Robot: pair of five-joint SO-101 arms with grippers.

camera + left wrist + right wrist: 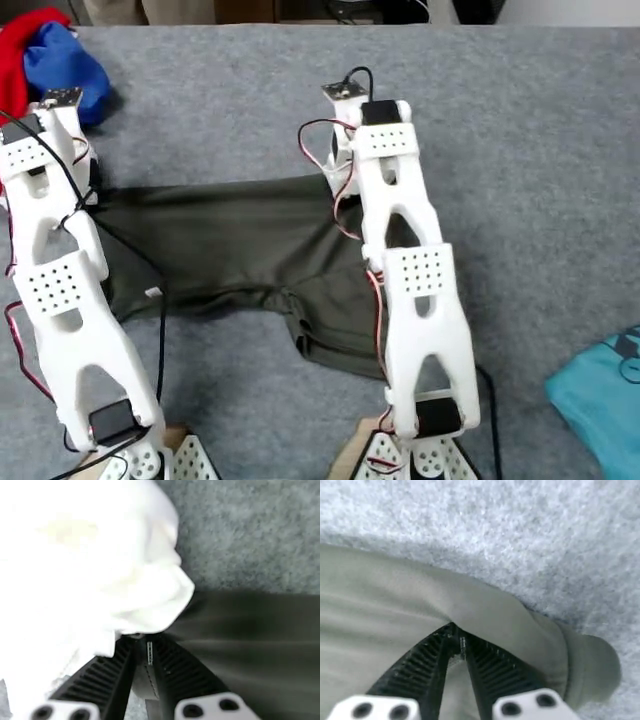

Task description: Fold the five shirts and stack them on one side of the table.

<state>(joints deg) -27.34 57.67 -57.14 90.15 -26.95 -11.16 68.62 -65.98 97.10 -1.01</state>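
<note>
A dark olive shirt [230, 245] lies partly spread on the grey table cover [520, 150]. My left gripper [88, 195] is at the shirt's left edge. In the left wrist view that gripper [148, 647] is shut on a fold of the dark fabric [250, 630]. My right gripper [338, 180] sits at the shirt's far right corner. The right wrist view shows it [461, 645] shut on the shirt's edge [395, 605], beside a rounded sleeve end [590, 665].
A red shirt [25, 45] and a blue shirt [65, 65] are bunched at the far left corner. A teal shirt [600, 395] lies at the near right edge. A blurred white mass [75, 560] lies close beside the left gripper.
</note>
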